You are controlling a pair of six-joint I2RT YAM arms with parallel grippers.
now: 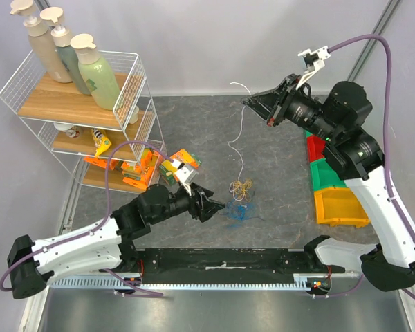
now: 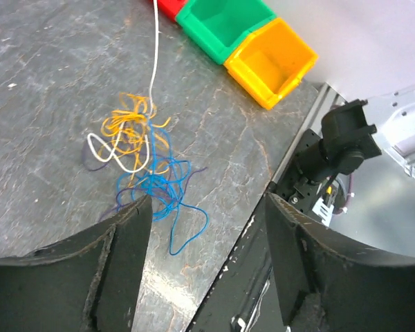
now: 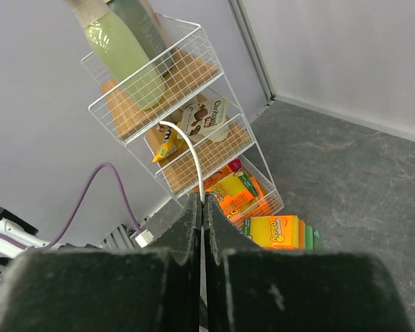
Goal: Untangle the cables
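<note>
Right hand [image 1: 249,102] raised above table [image 1: 283,187], fingers [image 3: 187,235] pressed together on white cable [image 2: 156,48]. Cable hung down from it to tangle of yellow cable [image 1: 241,187] and blue cable [image 1: 238,211] lying mid-table. Left hand [image 1: 220,205] held low just beside tangle, spread wide, nothing gripped. Blue loops seen between its fingers in wrist view.

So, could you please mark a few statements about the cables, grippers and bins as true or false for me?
1. The right gripper is shut on the white cable. True.
2. The left gripper is clamped on the blue cable. False: its fingers are open and grip nothing.
3. The yellow bin holds a cable. False: it is empty.
4. The yellow cable lies tangled with the white and blue ones. True.
</note>
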